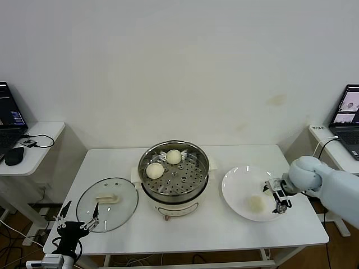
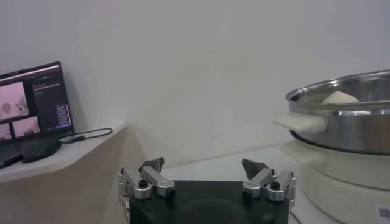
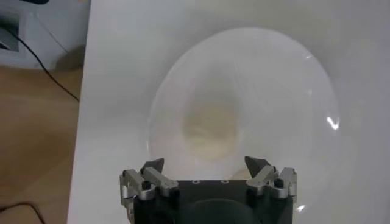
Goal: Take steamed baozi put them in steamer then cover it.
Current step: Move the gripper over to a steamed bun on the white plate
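Note:
The steamer (image 1: 174, 171) stands mid-table on its cream base, with two baozi inside: one at the back (image 1: 174, 156) and one at the left (image 1: 155, 170). One more baozi (image 1: 256, 203) lies on the white plate (image 1: 238, 185) to the right; it also shows in the right wrist view (image 3: 211, 131). My right gripper (image 1: 276, 197) is open, over the plate's right side, just right of that baozi, and empty. The glass cover (image 1: 107, 196) lies flat on the table left of the steamer. My left gripper (image 1: 77, 218) is open and empty by the table's front-left corner. A fourth baozi is partly in view on the plate, under my right gripper.
Side tables with laptops stand at far left (image 1: 11, 120) and far right (image 1: 348, 115). The steamer's rim and handle (image 2: 304, 123) show in the left wrist view, with a baozi top (image 2: 340, 97) above the rim.

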Motion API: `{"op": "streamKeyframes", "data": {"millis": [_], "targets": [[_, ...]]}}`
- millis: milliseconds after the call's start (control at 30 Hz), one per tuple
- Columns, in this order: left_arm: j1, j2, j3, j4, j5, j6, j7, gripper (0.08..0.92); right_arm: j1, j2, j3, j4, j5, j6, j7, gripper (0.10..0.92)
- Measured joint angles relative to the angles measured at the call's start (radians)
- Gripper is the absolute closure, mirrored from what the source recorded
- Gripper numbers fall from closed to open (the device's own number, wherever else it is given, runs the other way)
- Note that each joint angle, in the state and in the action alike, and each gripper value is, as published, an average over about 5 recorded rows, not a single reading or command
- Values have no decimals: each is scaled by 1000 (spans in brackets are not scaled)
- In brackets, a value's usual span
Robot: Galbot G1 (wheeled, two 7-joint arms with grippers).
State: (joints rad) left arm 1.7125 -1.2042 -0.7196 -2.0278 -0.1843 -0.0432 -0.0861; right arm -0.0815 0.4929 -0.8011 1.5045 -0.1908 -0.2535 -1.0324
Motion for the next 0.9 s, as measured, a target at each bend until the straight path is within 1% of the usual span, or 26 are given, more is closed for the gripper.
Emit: {"op": "streamKeyframes", "data": {"millis": [333,433,900], "targets": [[-1,1,-8,7,0,0,0,177,-56,81,31,-76,-21,-10,34,203],[-2,1,-9,8,-1,-1,0,177,-63,102,32,-92,-24,-16,40,216],[-8,-1,-8,14,-1,-1,0,177,-74,138,46,-122,-31,-34,46,353]]}}
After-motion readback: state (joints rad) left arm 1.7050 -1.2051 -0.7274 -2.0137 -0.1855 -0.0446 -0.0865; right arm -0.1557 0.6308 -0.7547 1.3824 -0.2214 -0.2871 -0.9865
